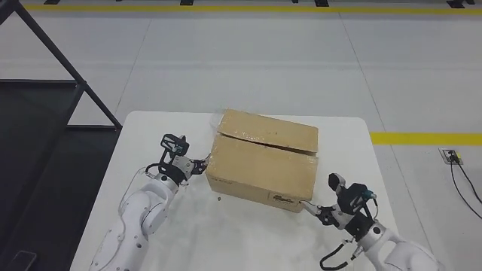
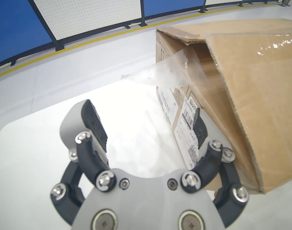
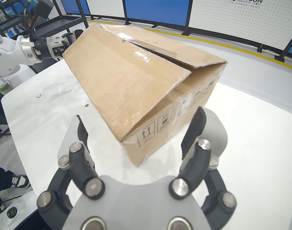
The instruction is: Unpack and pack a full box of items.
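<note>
Two open grippers, one shut box

Top view — the cardboard box (image 1: 263, 162) sits near the middle of the white table (image 1: 151, 139), turned a little askew. My left gripper (image 1: 197, 164) is at one short end. My right gripper (image 1: 312, 209) is at the near corner of the other end.

Left wrist view — my jaws stand wide with nothing between them. One pad is right up against the labelled end of the box, and I cannot tell whether it touches. A loose strip of clear tape (image 2: 158, 72) hangs off the top edge of that end and curls out over the table.

Right wrist view — these jaws are spread wide too, and empty, with the box's lower corner just ahead of them. The top flaps (image 3: 136, 68) lie down, but the seam (image 3: 160, 53) gapes, one flap riding a bit above the other. Glossy tape edges the near panel.

If the box is full, as the task says, I expect it to be heavy, so I would not lift it with one gripper. The cardboard looks stiff at the corners and likely gives at the flaps, and the taped faces look slick. My best purchase is probably the raised flap edge at the seam, or the limp tape strip for peeling.
</note>
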### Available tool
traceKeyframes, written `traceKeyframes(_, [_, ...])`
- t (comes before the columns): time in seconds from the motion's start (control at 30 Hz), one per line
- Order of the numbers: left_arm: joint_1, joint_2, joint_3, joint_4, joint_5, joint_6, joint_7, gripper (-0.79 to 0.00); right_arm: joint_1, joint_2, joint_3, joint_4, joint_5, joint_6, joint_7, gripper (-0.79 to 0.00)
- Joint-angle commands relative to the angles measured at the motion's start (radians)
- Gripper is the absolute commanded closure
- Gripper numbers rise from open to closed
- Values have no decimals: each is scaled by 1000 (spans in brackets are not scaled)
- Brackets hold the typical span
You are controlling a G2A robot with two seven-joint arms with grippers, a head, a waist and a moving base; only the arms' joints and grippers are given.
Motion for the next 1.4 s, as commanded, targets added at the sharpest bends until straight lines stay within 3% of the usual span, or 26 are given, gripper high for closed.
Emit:
traceKeyframes(0.0, [11, 0, 2, -13, 1, -3, -1, -785, -2, 1, 1, -1, -4, 5, -9, -785])
traceKeyframes(0.4, [63, 4, 2, -71, 31, 16, -8, -785, -42, 2, 16, -30, -6, 58, -182, -785])
traceKeyframes(0.57, [86, 6, -33, -92, 44, 126, -17, -785, -78, 0, 13, -54, -19, 89, -287, -785])
traceKeyframes(0.73, [108, 10, -47, -100, 122, 198, -33, -785, -120, 1, -17, -111, -58, 45, -376, -785])
traceKeyframes(0.97, [23, 3, 1, -2, 254, 246, 25, -785, -206, 4, -48, -234, -193, 53, -446, -785])
traceKeyframes(1.17, [-74, -11, 62, 119, 291, 214, 67, -785, -295, 6, -55, -298, -268, 109, -509, -785])
traceKeyframes(1.37, [-74, -11, 62, 119, 291, 214, 67, -785, -327, 6, -52, -313, -297, 135, -509, -785])
